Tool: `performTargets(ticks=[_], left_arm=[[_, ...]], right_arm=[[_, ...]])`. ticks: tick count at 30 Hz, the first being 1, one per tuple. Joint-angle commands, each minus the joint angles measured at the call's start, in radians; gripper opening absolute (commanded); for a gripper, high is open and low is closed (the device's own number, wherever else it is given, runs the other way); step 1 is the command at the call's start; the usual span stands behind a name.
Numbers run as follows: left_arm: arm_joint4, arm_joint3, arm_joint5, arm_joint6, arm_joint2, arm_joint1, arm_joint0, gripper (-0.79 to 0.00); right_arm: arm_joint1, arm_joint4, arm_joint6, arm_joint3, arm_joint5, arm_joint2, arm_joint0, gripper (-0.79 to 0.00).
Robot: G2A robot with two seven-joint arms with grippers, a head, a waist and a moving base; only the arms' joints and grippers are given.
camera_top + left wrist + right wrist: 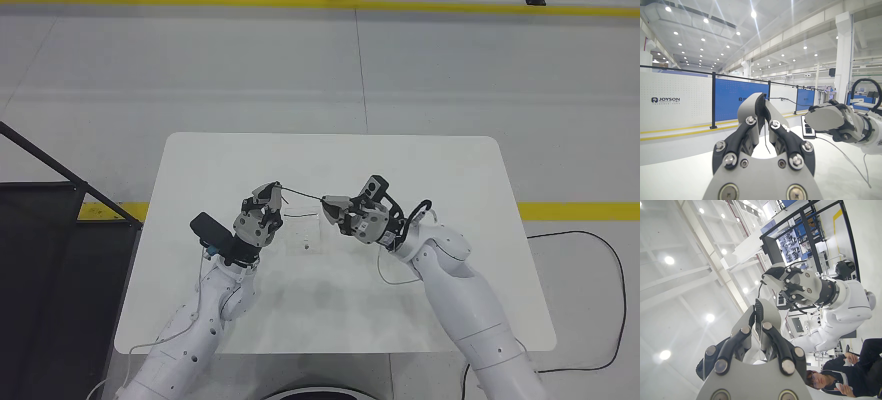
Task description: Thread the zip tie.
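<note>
Clamped left gripper (274, 190) and right gripper (328, 202) near either end of thin black plastic zip tie (300, 192), seemingly light and whippy.

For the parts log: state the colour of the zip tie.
Black. The zip tie shows best in the left wrist view, pinched in the left claw.

Arm shells (470, 300) are glossy white, same on both sides. Left gripper (763, 100) and right gripper (757, 308) are the same build: grey metal palm plate, black curved link bars, pale grey fingers with black ribbed pads (759, 108). Silver screws (751, 119) at every pivot, two big cross-heads on the plate. Black wrist collar (829, 291), black camera box (208, 231) per wrist. Black sleeved cable loop (866, 79) on the right wrist, plus a thin white wire (855, 167).
</note>
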Motion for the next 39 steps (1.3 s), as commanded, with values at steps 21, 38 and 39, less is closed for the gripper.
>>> performTargets(ticks=[21, 38, 39], left_arm=[[0.000, 0.000, 0.000, 0.000, 0.000, 0.000, 0.000, -0.785], [0.000, 0.000, 0.000, 0.000, 0.000, 0.000, 0.000, -0.785], [0.000, 0.000, 0.000, 0.000, 0.000, 0.000, 0.000, -0.785]], right_arm=[[0.002, -0.001, 0.021, 0.003, -0.003, 0.008, -0.007, -0.785], [-0.001, 0.001, 0.000, 0.005, 0.003, 0.000, 0.001, -0.785], [-0.001, 0.001, -0.001, 0.005, 0.003, 0.000, 0.001, -0.785]])
